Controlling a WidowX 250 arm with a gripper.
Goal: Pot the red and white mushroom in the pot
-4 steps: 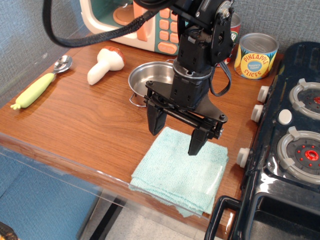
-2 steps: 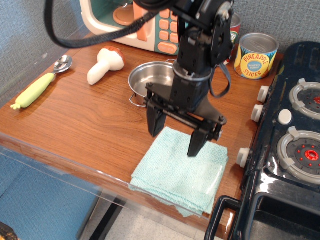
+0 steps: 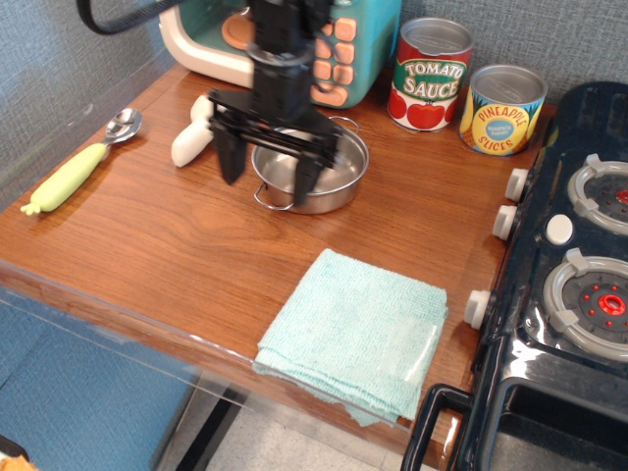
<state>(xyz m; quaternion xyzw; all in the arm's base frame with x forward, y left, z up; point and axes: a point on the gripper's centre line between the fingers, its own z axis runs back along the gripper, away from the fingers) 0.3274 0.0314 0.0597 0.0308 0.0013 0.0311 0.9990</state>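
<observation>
The mushroom (image 3: 190,140) lies on its side on the wooden table; its cream-white stem shows, and its cap is mostly hidden behind my gripper. The pot (image 3: 329,180) is a shallow shiny steel pan with wire loop handles, just right of the mushroom. My gripper (image 3: 267,169) is open and empty, its two black fingers pointing down. The left finger (image 3: 232,157) hangs between mushroom and pot. The right finger (image 3: 305,177) hangs over the pot's front part.
A spoon with a yellow-green handle (image 3: 71,173) lies at the far left. A toy microwave (image 3: 353,44), a tomato sauce can (image 3: 430,74) and a pineapple can (image 3: 501,109) stand at the back. A teal cloth (image 3: 358,332) lies near the front edge. A toy stove (image 3: 574,275) is at right.
My gripper has moved from above the teal cloth back and to the left, to the pot's left side next to the mushroom. It stays open. Nothing else moved.
</observation>
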